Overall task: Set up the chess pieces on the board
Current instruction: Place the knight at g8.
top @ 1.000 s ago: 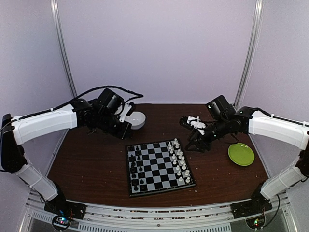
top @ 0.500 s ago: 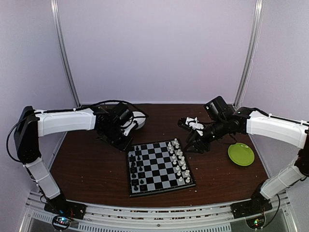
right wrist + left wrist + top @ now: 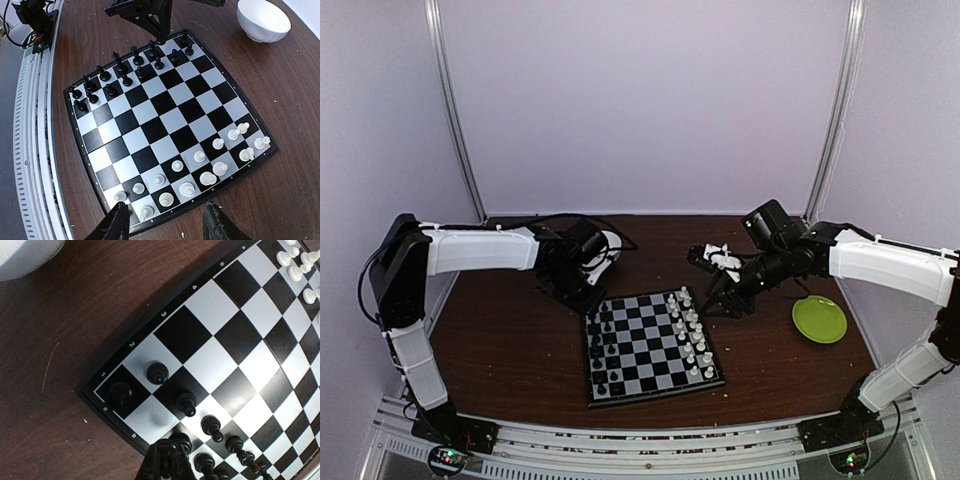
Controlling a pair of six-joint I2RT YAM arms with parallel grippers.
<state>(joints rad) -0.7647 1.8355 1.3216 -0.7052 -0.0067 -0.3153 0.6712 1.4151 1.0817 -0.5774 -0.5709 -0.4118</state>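
Tips of L gripper (image 3: 166, 462) look shut together, low over the board (image 3: 240, 340) at its far-left corner, right beside the black chess pieces (image 3: 186, 403). Can't tell whether a piece is nipped between them. White bowl (image 3: 610, 246) sits just behind that arm.

Board lies mid-table. Black pieces run down its left two files, white chess pieces (image 3: 692, 335) down its right two. R gripper (image 3: 167, 225) hovers just off the board's right edge twd the far end, tips spread wide, nothing in them. Green plate (image 3: 819, 319) is further right.

Pieces are prob. v. light, stiff, slick plastic, easy to tip or flick. Best pinched from above round the waist.

L wrist view shows a vacant square near the corner. All three views take in both sides at once. In the top view the pieces are too small to tell types.
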